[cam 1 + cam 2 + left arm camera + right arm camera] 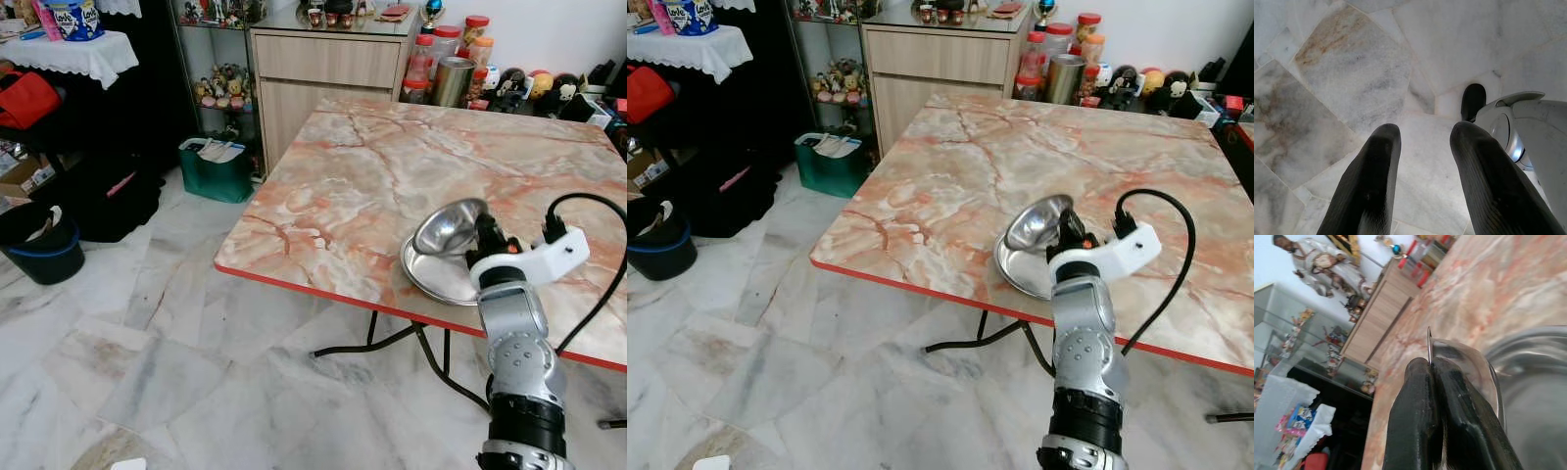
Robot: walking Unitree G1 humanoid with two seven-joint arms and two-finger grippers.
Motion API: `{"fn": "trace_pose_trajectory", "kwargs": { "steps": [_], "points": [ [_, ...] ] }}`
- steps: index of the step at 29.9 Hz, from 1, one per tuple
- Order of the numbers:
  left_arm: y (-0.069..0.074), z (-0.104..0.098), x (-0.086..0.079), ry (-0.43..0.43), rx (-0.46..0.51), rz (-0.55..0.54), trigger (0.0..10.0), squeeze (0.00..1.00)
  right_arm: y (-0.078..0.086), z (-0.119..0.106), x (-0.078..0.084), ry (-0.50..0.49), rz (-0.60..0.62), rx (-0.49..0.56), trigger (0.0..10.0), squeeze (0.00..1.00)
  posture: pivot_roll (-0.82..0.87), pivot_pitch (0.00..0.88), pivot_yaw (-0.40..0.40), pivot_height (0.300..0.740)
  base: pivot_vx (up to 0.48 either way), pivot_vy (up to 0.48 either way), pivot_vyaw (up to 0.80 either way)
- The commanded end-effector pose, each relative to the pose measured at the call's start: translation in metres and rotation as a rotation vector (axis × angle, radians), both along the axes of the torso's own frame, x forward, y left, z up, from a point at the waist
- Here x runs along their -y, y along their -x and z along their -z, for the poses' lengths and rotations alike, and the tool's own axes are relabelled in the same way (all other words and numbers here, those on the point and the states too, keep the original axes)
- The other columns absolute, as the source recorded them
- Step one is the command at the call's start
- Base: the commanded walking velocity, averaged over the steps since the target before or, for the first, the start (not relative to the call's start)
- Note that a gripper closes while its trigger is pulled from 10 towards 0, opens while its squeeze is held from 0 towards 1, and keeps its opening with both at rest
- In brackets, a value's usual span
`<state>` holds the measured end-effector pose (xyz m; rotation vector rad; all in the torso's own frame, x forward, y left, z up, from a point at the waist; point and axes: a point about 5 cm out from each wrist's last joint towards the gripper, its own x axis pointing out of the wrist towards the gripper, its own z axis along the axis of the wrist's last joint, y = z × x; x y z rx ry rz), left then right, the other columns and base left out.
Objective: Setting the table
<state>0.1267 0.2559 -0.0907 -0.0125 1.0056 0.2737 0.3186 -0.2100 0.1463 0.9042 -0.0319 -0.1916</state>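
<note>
Nearest: L gripper hangs idle over the pale marble floor, fingers apart w/ nothing between; a robot foot shows just beside it.

R arm rises from the bottom of the head view to the table's near edge. R gripper is pinched tight on the rim of a steel bowl, rim sandwiched between both fingers. Bowl is tilted on its side, mouth facing left and toward the camera, held just above a flat steel plate. Can't tell if bowl's lower edge touches the plate. Plate lies on the table close to the near red-trimmed edge, right of centre. A black cable loops from the wrist over the tabletop.

Table top is pink-orange marble pattern, on black metal legs.

Left of the table, on the floor: a dark bucket, black bags, a green bin w/ papers.

Far side: jars w/ red lids and a steel canister at the table's back corner, small figurines along the wall to the right. Left of them a wooden cabinet, a glass shelf w/ trinkets next to it. Far left, a stand w/ white lace cloth.
</note>
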Motion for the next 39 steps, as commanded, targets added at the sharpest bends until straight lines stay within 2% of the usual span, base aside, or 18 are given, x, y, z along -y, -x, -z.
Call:
{"fn": "trace_pose_trajectory", "kwargs": {
  "steps": [1,7,14,27,39],
  "points": [
    [0.002,0.0,-0.001,0.002,-0.01,0.009,10.0,0.0,0.006,-0.006,0.007,-0.015,0.029,0.018,10.0,0.0,0.04,0.0,-0.005,0.732,0.0,0.0,0.0],
    [0.002,0.0,-0.001,0.002,-0.01,0.014,10.0,0.0,0.019,0.002,0.014,0.006,0.044,-0.018,10.0,0.0,0.04,0.0,-0.003,0.732,0.0,0.0,0.0],
    [0.001,0.0,-0.002,0.002,-0.009,0.019,10.0,0.0,0.023,0.003,0.018,-0.003,0.056,-0.028,10.0,0.0,0.03,0.0,-0.001,0.732,0.0,0.0,0.0],
    [0.002,0.0,-0.001,0.002,-0.011,0.023,10.0,0.0,0.018,0.014,0.029,-0.041,0.07,-0.037,10.0,0.0,0.03,0.0,0.001,0.732,0.0,0.0,0.0],
    [0.002,0.0,-0.001,0.001,-0.012,0.023,10.0,0.0,0.007,0.027,0.035,-0.082,0.021,-0.026,10.0,0.0,0.04,0.0,-0.001,0.732,0.0,0.0,0.0]
  ]
}}
